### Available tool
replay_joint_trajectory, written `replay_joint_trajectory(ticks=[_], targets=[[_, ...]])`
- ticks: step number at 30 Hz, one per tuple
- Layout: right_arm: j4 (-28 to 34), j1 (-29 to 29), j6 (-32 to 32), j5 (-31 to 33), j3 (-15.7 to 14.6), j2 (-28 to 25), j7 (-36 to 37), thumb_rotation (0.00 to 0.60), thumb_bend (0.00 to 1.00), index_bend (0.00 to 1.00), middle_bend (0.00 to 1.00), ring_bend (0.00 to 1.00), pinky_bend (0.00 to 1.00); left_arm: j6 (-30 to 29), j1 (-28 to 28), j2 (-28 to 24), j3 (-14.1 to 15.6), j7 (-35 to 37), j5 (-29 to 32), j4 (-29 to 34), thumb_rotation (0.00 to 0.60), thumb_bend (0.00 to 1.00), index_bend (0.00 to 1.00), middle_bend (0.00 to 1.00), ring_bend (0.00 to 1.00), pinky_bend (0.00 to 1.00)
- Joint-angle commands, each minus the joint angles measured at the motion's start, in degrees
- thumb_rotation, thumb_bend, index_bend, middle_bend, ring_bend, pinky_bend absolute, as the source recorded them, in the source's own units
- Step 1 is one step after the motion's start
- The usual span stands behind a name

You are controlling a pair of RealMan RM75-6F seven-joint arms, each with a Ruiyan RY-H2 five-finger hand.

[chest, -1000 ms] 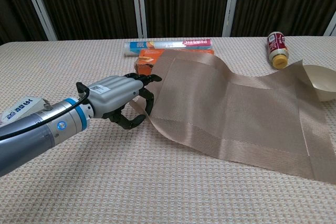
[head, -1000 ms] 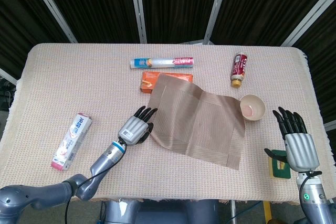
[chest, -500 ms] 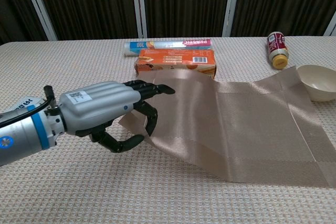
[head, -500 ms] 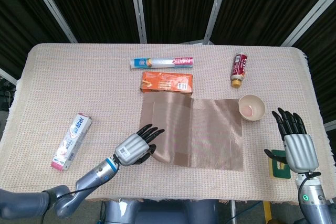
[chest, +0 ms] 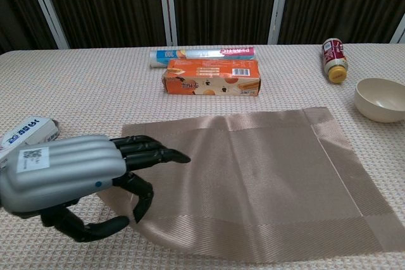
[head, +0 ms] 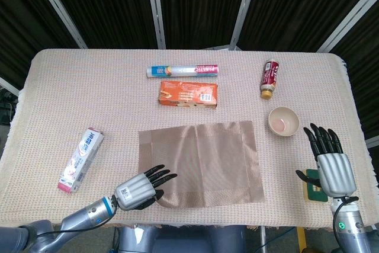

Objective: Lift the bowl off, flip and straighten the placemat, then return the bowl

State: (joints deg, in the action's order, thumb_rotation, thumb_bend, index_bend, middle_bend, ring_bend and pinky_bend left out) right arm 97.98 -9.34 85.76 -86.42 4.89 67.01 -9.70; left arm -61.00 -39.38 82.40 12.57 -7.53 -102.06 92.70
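Note:
The brown woven placemat (head: 201, 161) (chest: 253, 175) lies almost flat near the table's front edge. Its near-left corner is curled up off the cloth. My left hand (head: 141, 189) (chest: 69, 184) holds that corner, fingers (chest: 152, 155) on top of the mat and the thumb underneath. The cream bowl (head: 283, 121) (chest: 378, 99) stands upright on the tablecloth, off the mat, just past its far-right corner. My right hand (head: 328, 161) hovers at the right edge, nearer than the bowl, fingers spread and holding nothing.
An orange box (head: 188, 93) (chest: 211, 77) lies just beyond the mat, with a cling-film roll (head: 182, 71) (chest: 202, 53) behind it. A small bottle (head: 270, 78) (chest: 334, 60) lies far right. A toothpaste box (head: 81, 159) (chest: 28, 132) lies at the left. A green-yellow sponge (head: 314, 186) sits under my right hand.
My left hand has pulled the placemat toward the front-left edge; the mat has come off the orange box and the bowl's side and settled nearly flat. The right hand has hardly moved.

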Motion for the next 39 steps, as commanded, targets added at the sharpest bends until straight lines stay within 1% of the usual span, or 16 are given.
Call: replay_joint_trajectory(ticks=[1, 5, 11, 18, 26, 28, 29, 30, 31, 32, 33, 34, 35, 37, 39], targets=[[0.04, 0.01, -0.01, -0.07, 0.01, 0.00, 0.00, 0.600, 0.00, 0.00, 0.00, 0.00, 0.00, -1.28, 1.00, -1.72, 1.10, 1.14, -0.57, -1.82, 0.600, 0.54, 0.86, 0.00, 0.00, 0.00], [0.24, 0.01, 0.01, -0.23, 0.10, -0.06, 0.06, 0.600, 0.00, 0.00, 0.00, 0.00, 0.00, -2.35, 2.19, -2.88, 1.20, 2.70, 0.49, -4.25, 0.600, 0.54, 0.86, 0.00, 0.00, 0.00], [0.32, -0.04, -0.18, -0.27, 0.21, -0.08, 0.04, 0.600, 0.00, 0.00, 0.00, 0.00, 0.00, -3.21, 3.05, -2.03, 1.44, 4.87, -0.12, -5.74, 0.600, 0.54, 0.85, 0.00, 0.00, 0.00], [0.34, 0.00, -0.22, -0.27, 0.32, -0.10, 0.05, 0.600, 0.00, 0.00, 0.00, 0.00, 0.00, -2.81, 3.69, -1.09, 2.51, 5.69, -1.29, -6.07, 0.600, 0.54, 0.85, 0.00, 0.00, 0.00], [0.46, 0.21, -0.03, -0.58, 0.34, -0.38, 0.33, 0.600, 0.00, 0.00, 0.00, 0.00, 0.00, -2.39, 4.35, -2.21, 3.89, 6.07, -2.29, -4.66, 0.600, 0.54, 0.85, 0.00, 0.00, 0.00], [0.42, 0.24, 0.06, -0.71, 0.33, -0.30, 0.08, 0.600, 0.00, 0.00, 0.00, 0.00, 0.00, -2.28, 4.46, -2.38, 3.81, 5.49, -2.38, -4.67, 0.600, 0.52, 0.84, 0.00, 0.00, 0.00], [0.33, 0.27, 0.16, -0.82, 0.34, -0.21, -0.18, 0.600, 0.00, 0.00, 0.00, 0.00, 0.00, -2.15, 4.57, -2.42, 3.76, 5.40, -2.25, -4.63, 0.600, 0.44, 0.80, 0.00, 0.00, 0.00], [0.30, 0.28, 0.21, -0.88, 0.34, -0.15, -0.30, 0.600, 0.00, 0.00, 0.00, 0.00, 0.00, -2.03, 4.63, -2.46, 3.73, 5.38, -2.13, -4.57, 0.600, 0.29, 0.68, 0.00, 0.00, 0.00], [0.32, 0.31, 0.24, -0.93, 0.33, -0.09, -0.35, 0.600, 0.00, 0.00, 0.00, 0.00, 0.00, -1.63, 4.70, -2.64, 3.70, 5.28, -1.73, -4.45, 0.600, 0.19, 0.56, 0.00, 0.00, 0.00], [0.33, 0.33, 0.25, -0.92, 0.34, -0.07, -0.35, 0.600, 0.00, 0.00, 0.00, 0.00, 0.00, -1.28, 4.73, -2.84, 3.70, 5.07, -1.44, -4.30, 0.600, 0.06, 0.34, 0.00, 0.00, 0.00], [0.31, 0.36, 0.29, -0.88, 0.40, -0.06, -0.39, 0.600, 0.00, 0.00, 0.00, 0.00, 0.00, -0.47, 4.75, -3.29, 3.80, 4.80, -0.81, -3.88, 0.600, 0.01, 0.14, 0.00, 0.00, 0.00], [0.29, 0.39, 0.34, -0.85, 0.44, -0.06, -0.42, 0.600, 0.00, 0.00, 0.00, 0.00, 0.00, 0.48, 4.70, -3.89, 3.95, 4.61, -0.09, -3.22, 0.600, 0.00, 0.06, 0.00, 0.00, 0.00], [0.28, 0.40, 0.33, -0.82, 0.45, -0.06, -0.40, 0.600, 0.00, 0.00, 0.00, 0.00, 0.00, 0.93, 4.65, -4.35, 3.96, 4.66, 0.36, -2.65, 0.600, 0.00, 0.01, 0.00, 0.00, 0.00], [0.26, 0.37, 0.14, -0.82, 0.41, -0.03, -0.34, 0.600, 0.00, 0.00, 0.00, 0.00, 0.00, 0.94, 4.66, -5.59, 3.77, 5.51, 1.07, -1.27, 0.600, 0.00, 0.00, 0.00, 0.00, 0.00], [0.21, 0.35, 0.01, -0.87, 0.36, -0.01, -0.37, 0.600, 0.00, 0.00, 0.00, 0.00, 0.00, -0.47, 4.90, -6.86, 3.63, 7.13, 0.80, -0.28, 0.600, 0.00, 0.00, 0.00, 0.00, 0.00]])
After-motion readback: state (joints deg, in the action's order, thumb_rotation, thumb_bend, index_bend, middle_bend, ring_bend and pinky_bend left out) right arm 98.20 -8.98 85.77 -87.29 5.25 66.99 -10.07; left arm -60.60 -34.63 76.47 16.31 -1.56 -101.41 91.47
